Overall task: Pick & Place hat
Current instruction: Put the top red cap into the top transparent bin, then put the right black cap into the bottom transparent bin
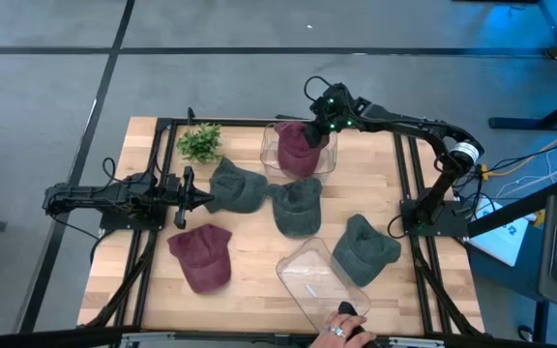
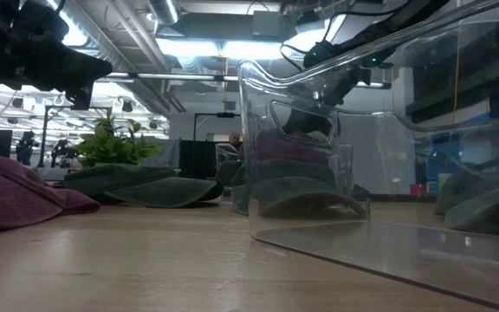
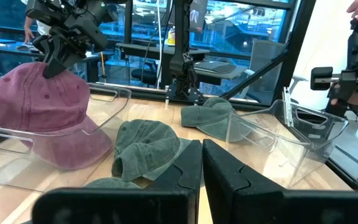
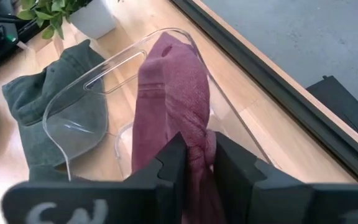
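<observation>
A maroon hat (image 1: 298, 150) sits in a clear bin (image 1: 267, 155) at the table's far middle, and my right gripper (image 4: 201, 155) is opening on it from above. The left wrist view shows this hat (image 3: 36, 106) filling the bin, its brim over the bin's wall. My left gripper (image 1: 201, 198) is shut and points level from the table's left side, touching nothing. Another maroon hat (image 1: 201, 259) lies flat near the front left. My right gripper has a bunched fold of the maroon hat's cloth (image 4: 197, 134) between its two fingers, at the top of the hat. The fingers slant down from the table's far right. The hat hangs below them into the clear bin, with its lower part (image 3: 73, 146) resting in the bin.
Three green hats (image 1: 235, 187), (image 1: 298, 206), (image 1: 366, 249) lie across the table's middle. A second clear bin (image 1: 322, 280) stands at the near edge, with a person's hand (image 1: 344, 324) beside it. A potted plant (image 1: 199, 143) stands at the far left.
</observation>
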You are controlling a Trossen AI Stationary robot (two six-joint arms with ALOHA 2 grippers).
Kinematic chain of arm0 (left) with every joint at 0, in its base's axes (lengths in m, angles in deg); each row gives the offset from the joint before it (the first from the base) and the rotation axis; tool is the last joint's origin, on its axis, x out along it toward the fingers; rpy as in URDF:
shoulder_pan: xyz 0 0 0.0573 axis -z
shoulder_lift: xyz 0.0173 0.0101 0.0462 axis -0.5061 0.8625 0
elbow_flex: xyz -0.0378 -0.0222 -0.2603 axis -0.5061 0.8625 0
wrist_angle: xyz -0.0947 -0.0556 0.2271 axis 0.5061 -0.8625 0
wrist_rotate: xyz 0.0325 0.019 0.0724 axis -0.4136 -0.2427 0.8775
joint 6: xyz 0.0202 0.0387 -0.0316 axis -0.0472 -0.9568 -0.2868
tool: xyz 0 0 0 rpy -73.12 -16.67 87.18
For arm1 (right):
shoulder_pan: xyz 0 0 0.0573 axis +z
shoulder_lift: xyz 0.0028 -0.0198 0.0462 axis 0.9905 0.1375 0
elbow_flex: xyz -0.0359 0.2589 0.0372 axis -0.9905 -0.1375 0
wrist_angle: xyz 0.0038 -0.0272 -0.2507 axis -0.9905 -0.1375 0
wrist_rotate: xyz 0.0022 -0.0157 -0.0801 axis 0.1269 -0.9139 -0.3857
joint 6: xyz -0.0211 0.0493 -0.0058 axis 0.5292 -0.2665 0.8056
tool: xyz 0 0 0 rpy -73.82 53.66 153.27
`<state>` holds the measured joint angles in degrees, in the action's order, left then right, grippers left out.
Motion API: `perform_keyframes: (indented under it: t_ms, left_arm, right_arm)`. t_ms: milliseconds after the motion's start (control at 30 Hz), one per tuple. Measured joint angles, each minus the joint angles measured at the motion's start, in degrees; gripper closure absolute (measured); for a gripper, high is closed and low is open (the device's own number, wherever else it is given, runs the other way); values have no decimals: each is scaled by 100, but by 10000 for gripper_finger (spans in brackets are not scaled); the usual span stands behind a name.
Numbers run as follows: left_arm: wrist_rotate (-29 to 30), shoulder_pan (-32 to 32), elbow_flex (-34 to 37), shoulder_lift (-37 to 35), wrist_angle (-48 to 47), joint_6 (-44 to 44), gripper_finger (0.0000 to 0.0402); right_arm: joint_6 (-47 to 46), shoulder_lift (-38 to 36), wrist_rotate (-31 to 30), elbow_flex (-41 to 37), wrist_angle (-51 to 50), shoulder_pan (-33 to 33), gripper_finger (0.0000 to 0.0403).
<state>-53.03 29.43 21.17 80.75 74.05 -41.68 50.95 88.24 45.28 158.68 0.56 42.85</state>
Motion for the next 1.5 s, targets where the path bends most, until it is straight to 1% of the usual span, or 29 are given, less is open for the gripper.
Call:
perform_keyframes:
  t_ms: [367, 533, 633, 767, 1000, 1067, 1267, 1500]
  left_arm:
    - [0, 1, -2, -1, 0, 0, 391]
    - [0, 0, -1, -1, 0, 0, 393]
    - [0, 2, 0, -2, 0, 0, 394]
    - [0, 0, 0, -1, 0, 0, 392]
    - [0, 1, -1, -2, 0, 0, 389]
    - [0, 0, 0, -2, -2, 0, 390]
    - [0, 1, 0, -1, 0, 0, 389]
    - [0, 1, -1, -1, 0, 0, 393]
  right_arm:
    - [29, 0, -6, 0, 37, -5, 220]
    - [32, 0, -221, 0, 93, -5, 183]
    - [34, -2, -300, 0, 113, -5, 168]
    - [104, -2, -305, 0, 146, -5, 160]
    - [233, -39, -305, -2, 357, -5, 159]
    - [391, -68, -302, -2, 420, -3, 159]
    - [791, -284, -304, -4, 427, 27, 159]
    - [929, -675, -302, -4, 456, 87, 159]
